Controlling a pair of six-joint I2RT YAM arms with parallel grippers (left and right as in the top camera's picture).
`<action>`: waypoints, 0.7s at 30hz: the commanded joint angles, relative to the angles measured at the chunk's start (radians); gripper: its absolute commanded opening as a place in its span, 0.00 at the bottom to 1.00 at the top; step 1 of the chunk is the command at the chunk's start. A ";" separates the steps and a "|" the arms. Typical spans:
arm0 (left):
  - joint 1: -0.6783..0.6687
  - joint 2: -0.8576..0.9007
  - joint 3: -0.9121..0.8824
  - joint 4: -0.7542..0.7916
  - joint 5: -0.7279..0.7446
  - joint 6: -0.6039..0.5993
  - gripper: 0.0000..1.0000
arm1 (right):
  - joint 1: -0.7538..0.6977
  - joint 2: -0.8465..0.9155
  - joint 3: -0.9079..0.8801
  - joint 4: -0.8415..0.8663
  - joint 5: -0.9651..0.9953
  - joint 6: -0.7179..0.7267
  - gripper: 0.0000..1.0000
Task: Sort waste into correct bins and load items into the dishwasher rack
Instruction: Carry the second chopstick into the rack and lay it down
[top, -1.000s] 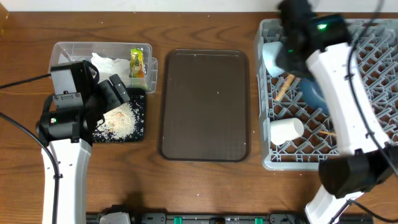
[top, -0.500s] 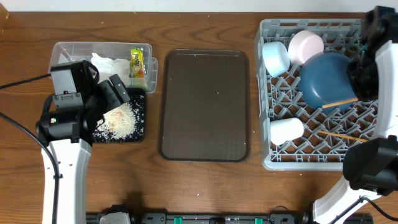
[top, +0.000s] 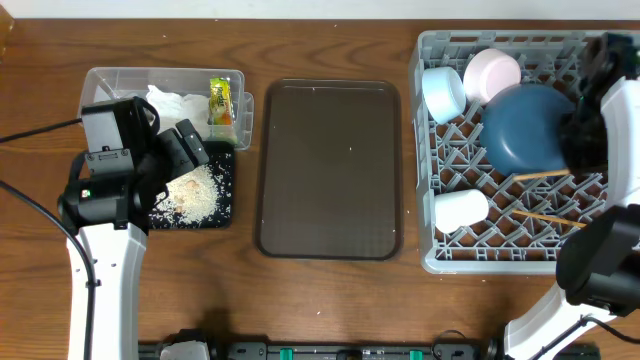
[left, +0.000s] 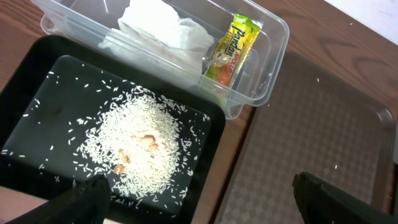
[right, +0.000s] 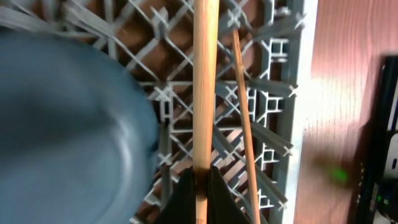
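The left pincer is being kept with its fingers wide apart, and nothing is being held between them. Just below and ahead of it, the shallow black tray is being shown, and the beige rice crumbs are being gathered in a loose heap in its middle. Farther ahead of this pincer, just beside the far edge of the black tray, the clear plastic tub is being seen. The crumpled white tissue and the yellow-orange snack wrapper are being contained in it, side by side. To the right of this pincer, the dark brown serving tray is being shown on the wooden table.

The right pincer is being pressed together on a wooden chopstick, which is being held over the lattice of the light-grey dishwasher rack and is reaching out ahead of the fingers. The second chopstick is being supported by the pegs just beside the held one, on the side of the rack's wall. On the other side of this pincer, very near, the large dark blue bowl is being seen in the rack. Beyond that bowl, well apart from the pincer, the small pale blue bowl, the white bowl and the white cup are being carried among the pegs.
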 joint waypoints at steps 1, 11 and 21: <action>0.004 0.001 0.018 -0.003 -0.005 0.008 0.96 | -0.003 -0.005 -0.063 0.036 -0.016 0.019 0.01; 0.004 0.001 0.018 -0.003 -0.005 0.008 0.96 | -0.004 -0.005 -0.096 0.088 -0.019 -0.052 0.11; 0.004 0.001 0.018 -0.003 -0.005 0.008 0.96 | 0.008 -0.008 -0.068 0.138 -0.047 -0.365 0.13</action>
